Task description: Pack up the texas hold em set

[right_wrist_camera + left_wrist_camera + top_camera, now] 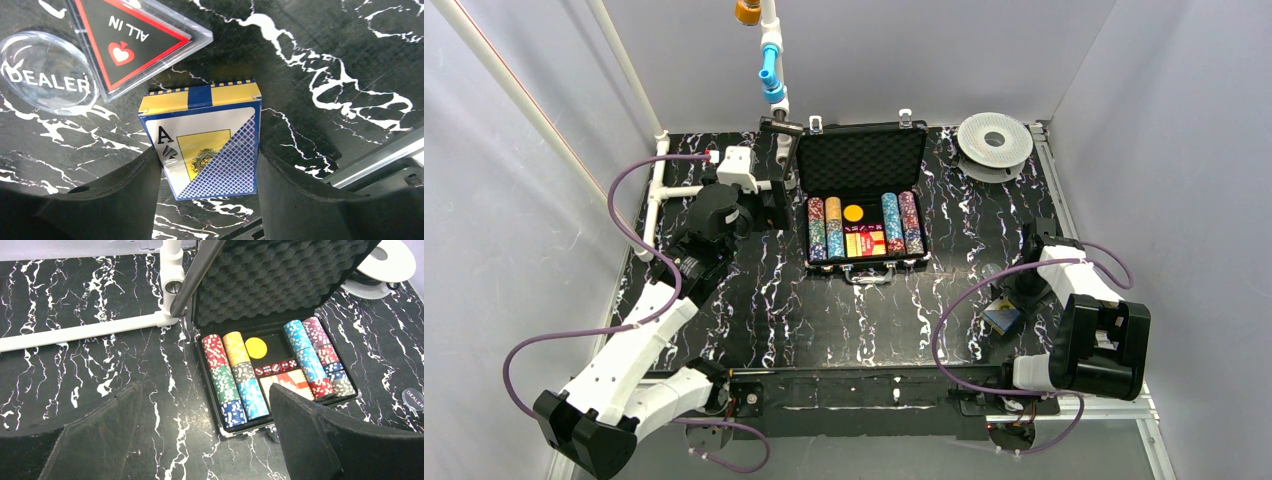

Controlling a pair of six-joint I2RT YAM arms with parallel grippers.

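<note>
The black briefcase [861, 155] lies open at the back middle, its foam lid up. It holds rows of poker chips [824, 232], a yellow disc [853, 212] and a red card deck [865, 243]. The left wrist view shows the case rim [200, 371], the chips [225, 385], the yellow disc [256, 347] and red dice [272, 369]. My left gripper [774, 205] is open and empty, just left of the case [220, 440]. My right gripper [1016, 300] is shut on a blue and yellow card deck [205, 145] at the table's right side, its fingers [280, 190] against both long edges.
A clear DEALER button [47, 75] and a triangular ALL IN marker [130, 35] lie just beyond the deck. A round white spool [994, 140] sits at the back right. A white pipe frame [659, 190] runs along the back left, beside the case lid [85, 332].
</note>
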